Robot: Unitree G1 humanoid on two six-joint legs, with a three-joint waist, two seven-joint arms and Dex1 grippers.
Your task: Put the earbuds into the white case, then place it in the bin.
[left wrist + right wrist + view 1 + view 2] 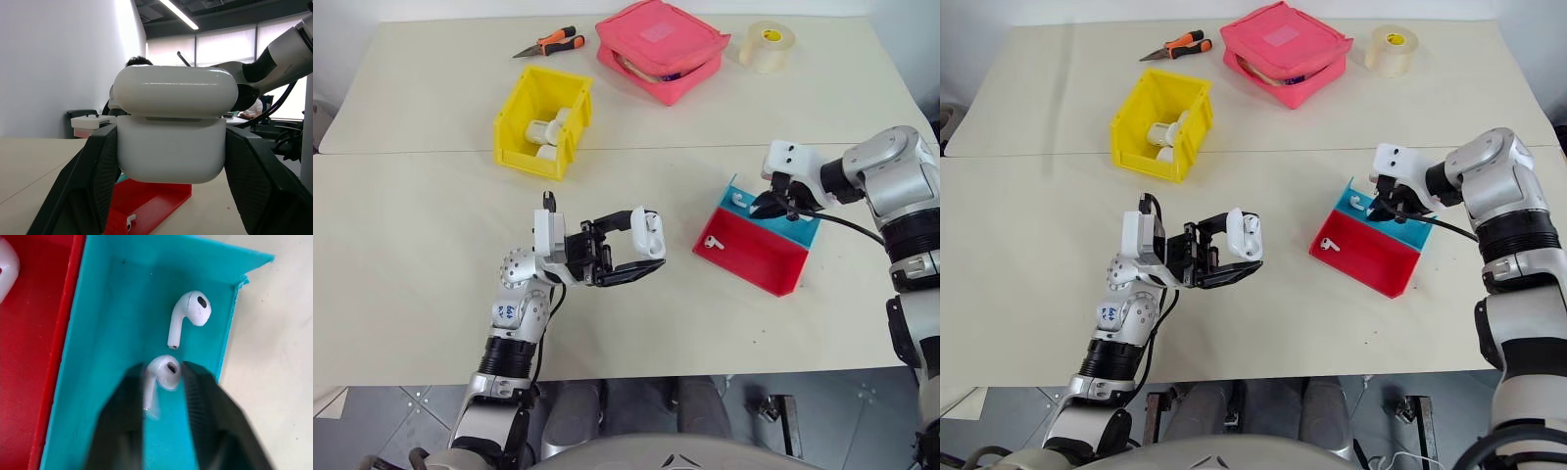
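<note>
In the head views, one left gripper [641, 250] is raised over the near middle of the table [411, 255], clamped on the single white case [648, 233], whose lid is open. One yellow bin [512, 122] stands on the far left with white items inside that are too small to count or name. Beyond it lie one pair of orange-handled pliers [551, 42], one pink zipped pouch [658, 47] and one roll of clear tape [766, 45]. On the right sits one shallow tray [769, 271], its near half red and its far half blue. Two earbuds show here: one [712, 241] in the red half, one [736, 199] in the blue half. The right gripper [771, 204] dips into the blue half.

The left wrist view shows the case [171, 155] pinched between both black fingers [95, 181], with the red tray [146, 205] on the table past it and one earbud [130, 221] lying in that tray. A person's head shows far behind.

The right wrist view counts three earbuds: one [190, 313] loose on the blue floor, one [159, 379] between the right gripper's [164, 401] two fingers [205, 401], which touch its sides, and one [7, 267] at the edge in the red half.
</note>
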